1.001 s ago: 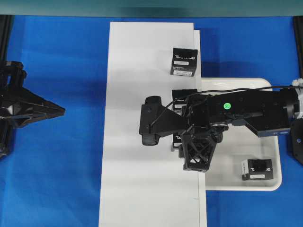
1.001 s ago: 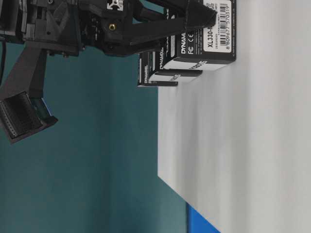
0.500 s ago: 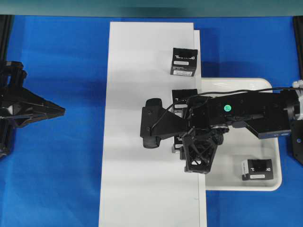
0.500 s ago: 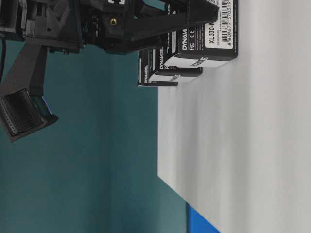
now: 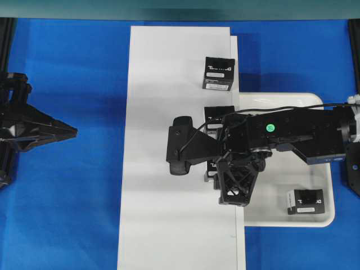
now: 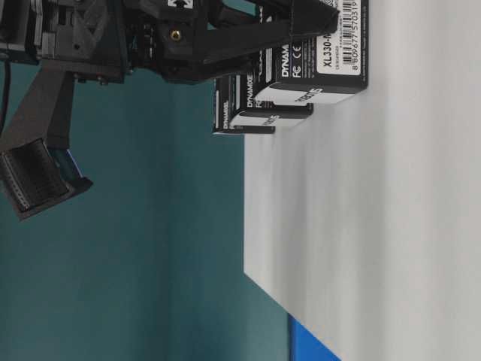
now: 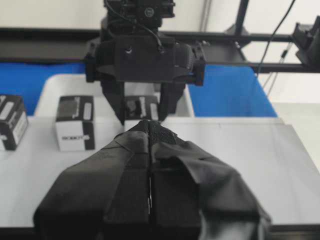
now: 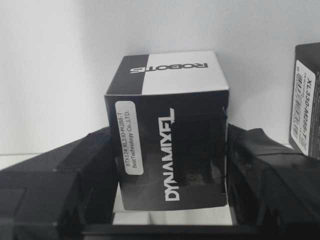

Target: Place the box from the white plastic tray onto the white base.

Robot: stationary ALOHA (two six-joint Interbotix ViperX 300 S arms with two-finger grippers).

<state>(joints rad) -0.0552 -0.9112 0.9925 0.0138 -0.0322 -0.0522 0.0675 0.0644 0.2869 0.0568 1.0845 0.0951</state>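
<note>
Right fingers (image 8: 260, 165) stand on either side of the box (image 8: 170, 145), one at each flank with the DYNAMIXEL lettering facing the wrist camera. They are very close to it, but I cannot tell whether they are pressing it or have let go. The box stands upright on the white base (image 5: 163, 112), near the edge next to the white plastic tray (image 5: 332, 216), mostly hidden under the right arm in the overhead view. Two more black boxes are on the base, one just beside the arm (image 5: 219, 111) and one farther up (image 5: 218, 73). A fourth box (image 5: 305, 201) lies in the tray's near corner. On the far side, the left fingers (image 7: 150, 165) are clenched together on nothing, over the blue counter (image 5: 67, 214), well apart from the base.
</note>
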